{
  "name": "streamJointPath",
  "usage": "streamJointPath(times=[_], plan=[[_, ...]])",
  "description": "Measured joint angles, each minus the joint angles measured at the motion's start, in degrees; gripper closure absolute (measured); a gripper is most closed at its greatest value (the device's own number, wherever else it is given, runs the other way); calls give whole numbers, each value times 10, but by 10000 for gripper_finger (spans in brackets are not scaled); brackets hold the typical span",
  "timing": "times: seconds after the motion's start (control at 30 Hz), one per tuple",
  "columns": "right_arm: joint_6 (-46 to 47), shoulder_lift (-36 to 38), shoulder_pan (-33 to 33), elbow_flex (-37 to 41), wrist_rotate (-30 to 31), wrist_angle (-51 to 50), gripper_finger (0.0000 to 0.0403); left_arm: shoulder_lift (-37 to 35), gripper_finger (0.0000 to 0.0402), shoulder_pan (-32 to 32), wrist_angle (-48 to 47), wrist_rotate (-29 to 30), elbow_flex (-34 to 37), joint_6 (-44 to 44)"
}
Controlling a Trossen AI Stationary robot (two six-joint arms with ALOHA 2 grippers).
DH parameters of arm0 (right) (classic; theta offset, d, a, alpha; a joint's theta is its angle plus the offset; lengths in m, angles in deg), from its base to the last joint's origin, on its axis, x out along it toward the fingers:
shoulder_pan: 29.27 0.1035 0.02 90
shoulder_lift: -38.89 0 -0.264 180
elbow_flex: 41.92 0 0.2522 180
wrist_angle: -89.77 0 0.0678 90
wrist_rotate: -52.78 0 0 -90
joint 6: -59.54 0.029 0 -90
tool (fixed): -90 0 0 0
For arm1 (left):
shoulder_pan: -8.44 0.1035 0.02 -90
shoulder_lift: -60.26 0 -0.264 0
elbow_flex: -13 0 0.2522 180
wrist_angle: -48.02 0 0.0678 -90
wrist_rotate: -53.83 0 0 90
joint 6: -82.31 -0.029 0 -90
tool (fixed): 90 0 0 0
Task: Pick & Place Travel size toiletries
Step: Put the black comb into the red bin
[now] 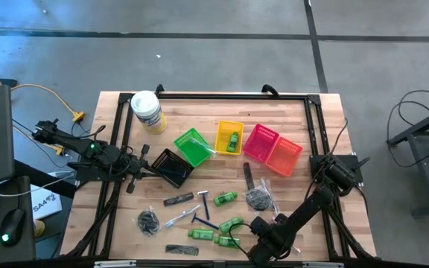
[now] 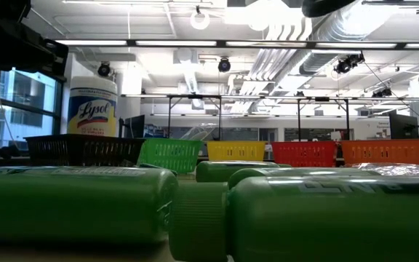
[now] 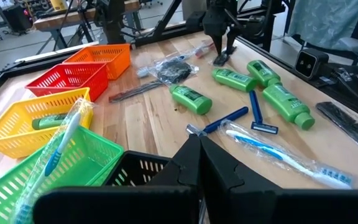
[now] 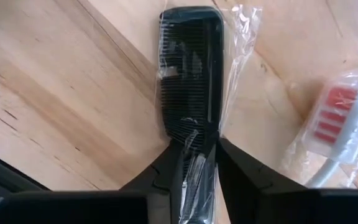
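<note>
Right gripper point(image 4: 194, 158) at the near edge of the table point(image 1: 315, 134), its two fingers point(image 4: 160, 171) closing on one end of a clear-wrapped black comb point(image 4: 191, 68). The comb's free end reaches forward from the fingertips and lies flat on the wood. A wrapped toothbrush point(image 4: 340, 124) with a red-and-white head lies just beside the fingers, apart from the comb.

Left gripper point(image 3: 199, 155) with its fingers together and holding nothing, poised over the black basket point(image 3: 138, 171) at the table's left. Ahead of its fingertips lie the loose toiletries: green bottles point(image 3: 190, 98), two blue razors point(image 3: 255, 112), a wrapped blue toothbrush point(image 3: 278, 155), a mesh bundle point(image 3: 174, 70) in its wrapper, and a second comb point(image 3: 347, 124) near the table's edge. The right arm's gripper shows beyond these items, at the far side of the group.

Baskets stand in a row to one side of the left fingers: green point(image 3: 61, 168), yellow point(image 3: 23, 121), red point(image 3: 67, 78) and orange point(image 3: 104, 56). The green basket holds a wrapped toothbrush point(image 3: 58, 149); the yellow one holds a green bottle point(image 3: 48, 121).

From above, a second mesh bundle point(image 1: 148, 221) and a dark comb point(image 1: 178, 199) lie left of the bottle group, well apart from both grippers. A white-lidded tub point(image 1: 147, 110) stands at the table's far left corner.
</note>
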Motion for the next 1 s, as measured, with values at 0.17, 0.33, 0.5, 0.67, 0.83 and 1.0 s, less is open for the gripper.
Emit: streamJointPath(times=[0.17, 0.33, 0.5, 0.67, 0.83, 1.0], plan=[[0, 0, 0, -1, 14, -4, 331, 0, 401, 0, 0, 0, 0, 0], [0, 8, 3, -5, 39, -11, 345, 0, 402, 0, 0, 0, 0, 0], [2, 24, 8, -4, 78, -15, 379, 0, 402, 0, -1, 0, 0, 0], [2, 27, 9, -3, 79, -17, 400, 0, 402, 0, -1, 0, 0, 0], [2, 28, 9, -4, 89, -18, 401, 0, 402, 0, -1, 0, 0, 1], [0, 34, 8, -3, 96, -20, 401, 0, 402, 0, -1, 0, 0, 1]])
